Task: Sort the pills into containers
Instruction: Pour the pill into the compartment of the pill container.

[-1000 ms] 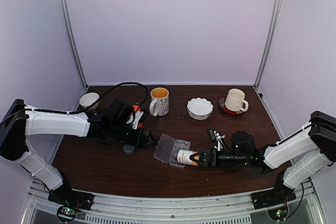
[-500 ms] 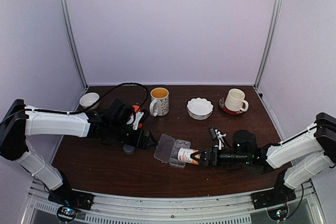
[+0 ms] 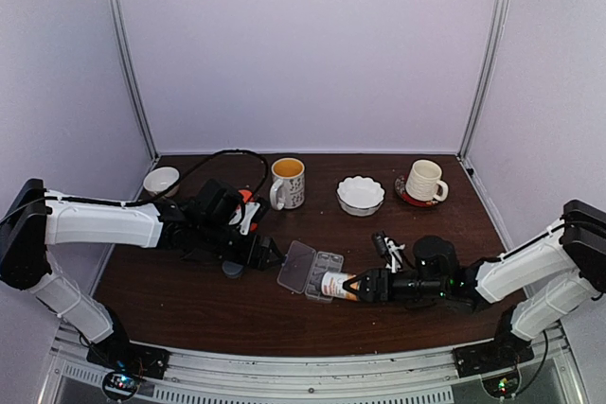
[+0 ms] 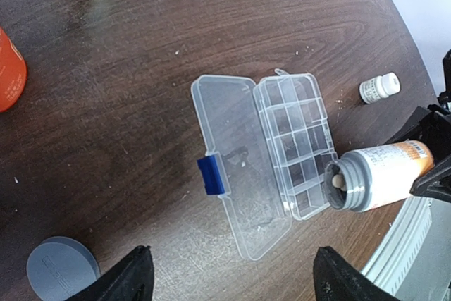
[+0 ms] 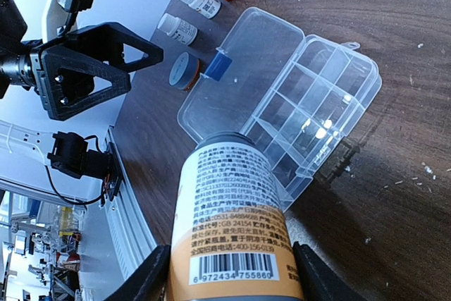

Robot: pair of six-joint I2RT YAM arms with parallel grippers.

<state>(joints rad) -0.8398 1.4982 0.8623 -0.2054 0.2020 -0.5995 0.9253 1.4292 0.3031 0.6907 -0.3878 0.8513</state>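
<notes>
Right pincer is clamped on a bottle that is tipped nearly level, with its open mouth held at the end compartments of the box. One tan pill is seen in the mouth. The box is set open mid-table, with its lid folded flat beside it. Left pincer is spread wide with nothing held, hung just beside the lid, near a grey cap.
</notes>
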